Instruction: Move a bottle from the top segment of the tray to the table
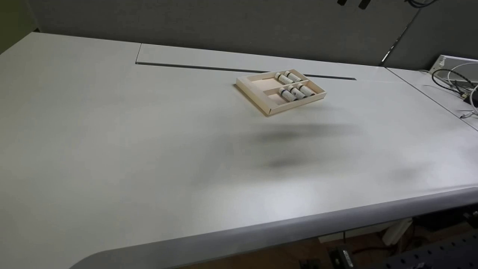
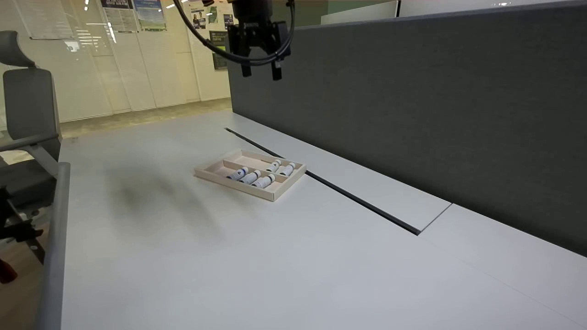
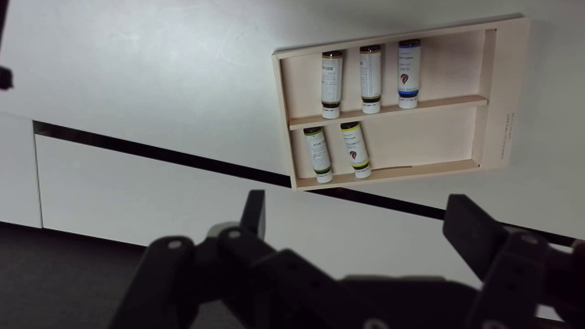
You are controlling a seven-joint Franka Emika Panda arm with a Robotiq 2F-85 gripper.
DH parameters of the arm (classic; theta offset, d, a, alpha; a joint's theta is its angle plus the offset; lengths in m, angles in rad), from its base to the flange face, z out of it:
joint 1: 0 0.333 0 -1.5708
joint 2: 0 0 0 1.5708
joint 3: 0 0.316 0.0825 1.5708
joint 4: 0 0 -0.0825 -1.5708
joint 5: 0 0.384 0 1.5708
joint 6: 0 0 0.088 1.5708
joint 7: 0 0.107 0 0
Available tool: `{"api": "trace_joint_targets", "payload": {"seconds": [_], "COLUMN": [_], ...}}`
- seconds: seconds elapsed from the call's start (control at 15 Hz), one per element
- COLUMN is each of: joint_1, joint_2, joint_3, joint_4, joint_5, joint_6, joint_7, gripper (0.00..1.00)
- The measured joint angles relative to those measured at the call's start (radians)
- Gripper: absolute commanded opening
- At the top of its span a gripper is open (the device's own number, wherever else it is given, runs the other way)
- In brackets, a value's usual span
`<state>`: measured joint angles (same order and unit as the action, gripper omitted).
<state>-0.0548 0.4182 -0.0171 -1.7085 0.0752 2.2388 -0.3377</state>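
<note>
We've got 5 white-capped btls (image 3: 370, 78), all lying in the beige wooden tray (image 3: 507, 82). Tray sits on the white table (image 1: 130, 149), 1 corner over the dark slot (image 2: 362, 201) of the inset strip (image 1: 205, 58). Wrist view: tray's upper comp (image 3: 450, 64) has 2 tan-edged btls (image 3: 332, 84) + 1 blue-edged btl (image 3: 408, 73), caps toward tray divider (image 3: 388, 112); tray's lower comp (image 3: 411, 141) has 1 green-edged btl (image 3: 318, 155) + 1 yellow-edged btl (image 3: 355, 149), caps by tray's strip-side wall (image 3: 438, 168). We can't tell which comp the task calls top. The gripper (image 2: 261, 72) hangs higher than tray, well apart from it, fingers (image 3: 473, 233) spread wide. A black cable (image 2: 238, 58) loops across the gripper in an ext view, also higher than tray. In both ext views we see blurry shadows (image 1: 287, 136) on table near tray, and the gray partition (image 1: 224, 28) past tray on strip side. Office chair (image 2: 31, 105) shows in an ext view, well apart from tray, off the table edge.
</note>
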Motion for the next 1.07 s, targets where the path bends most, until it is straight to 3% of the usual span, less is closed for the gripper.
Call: {"api": "trace_joint_targets", "payload": {"seconds": [0.47,1.07], "joint_1": [-0.008,0.016], "joint_2": [0.022,0.286], "joint_3": [0.011,0.052], "joint_4": [0.027,0.306], "joint_5": [0.006,-0.026], "joint_6": [-0.001,-0.005], "joint_7": [0.000,0.002], "gripper": [1.00,1.00]}}
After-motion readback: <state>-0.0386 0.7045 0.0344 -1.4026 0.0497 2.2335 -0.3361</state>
